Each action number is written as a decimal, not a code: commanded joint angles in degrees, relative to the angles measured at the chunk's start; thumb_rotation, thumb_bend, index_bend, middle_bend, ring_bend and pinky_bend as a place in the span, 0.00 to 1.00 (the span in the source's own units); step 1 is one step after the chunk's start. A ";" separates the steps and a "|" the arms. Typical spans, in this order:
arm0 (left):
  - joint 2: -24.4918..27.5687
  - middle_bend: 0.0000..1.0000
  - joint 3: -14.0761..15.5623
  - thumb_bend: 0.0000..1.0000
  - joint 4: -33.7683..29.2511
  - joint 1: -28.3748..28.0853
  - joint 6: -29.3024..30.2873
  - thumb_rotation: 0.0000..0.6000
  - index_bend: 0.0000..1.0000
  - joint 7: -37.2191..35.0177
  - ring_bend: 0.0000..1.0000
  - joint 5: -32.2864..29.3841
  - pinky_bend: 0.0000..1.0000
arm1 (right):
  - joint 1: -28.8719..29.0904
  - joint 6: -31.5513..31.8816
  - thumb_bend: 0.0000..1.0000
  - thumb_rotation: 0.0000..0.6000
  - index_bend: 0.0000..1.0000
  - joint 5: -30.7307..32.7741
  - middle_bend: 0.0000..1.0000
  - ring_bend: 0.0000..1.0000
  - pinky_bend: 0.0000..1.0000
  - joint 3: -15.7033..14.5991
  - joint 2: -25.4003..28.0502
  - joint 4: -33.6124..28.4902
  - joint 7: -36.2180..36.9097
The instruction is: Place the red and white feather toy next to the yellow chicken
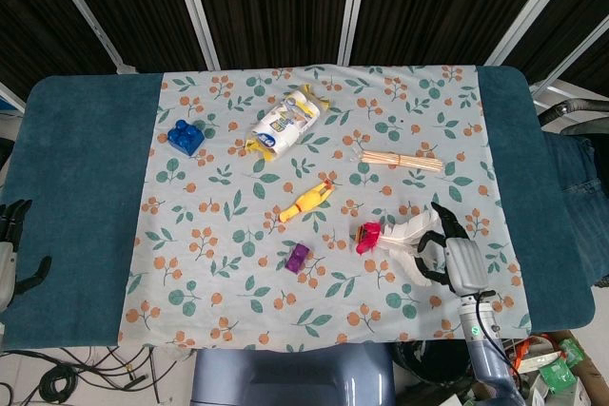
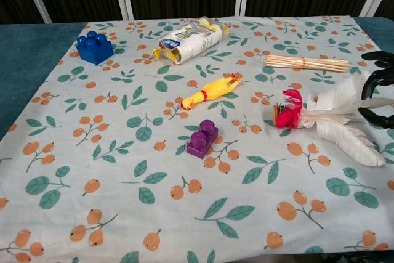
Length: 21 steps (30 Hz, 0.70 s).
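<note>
The feather toy lies on the floral cloth at the right, its red tuft pointing left and its white feathers fanning right. The yellow chicken lies slanted near the cloth's middle, a short way up and left of the toy. My right hand is at the feather ends, its dark fingers spread above and below the white feathers without closing on them. My left hand rests far off at the table's left edge, fingers apart, holding nothing.
A purple brick sits just below the chicken. A bundle of wooden sticks lies above the toy. A snack bag and a blue brick are at the back left. Blue table cover flanks the cloth.
</note>
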 commanded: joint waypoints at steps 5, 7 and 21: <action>0.01 0.06 -0.01 0.32 0.00 0.01 0.00 1.00 0.04 -0.01 0.01 -0.03 0.05 | -0.04 0.05 0.36 1.00 0.63 0.02 0.03 0.02 0.15 -0.06 -0.06 0.10 0.10; 0.04 0.06 0.03 0.32 0.00 0.08 0.13 1.00 0.04 -0.04 0.01 0.07 0.05 | -0.03 0.12 0.36 1.00 0.63 -0.04 0.03 0.02 0.15 -0.07 -0.03 0.11 0.03; 0.02 0.06 0.00 0.32 0.02 0.02 -0.02 1.00 0.04 -0.09 0.01 -0.03 0.05 | 0.27 -0.05 0.36 1.00 0.63 -0.11 0.03 0.02 0.15 0.02 0.28 -0.22 -0.32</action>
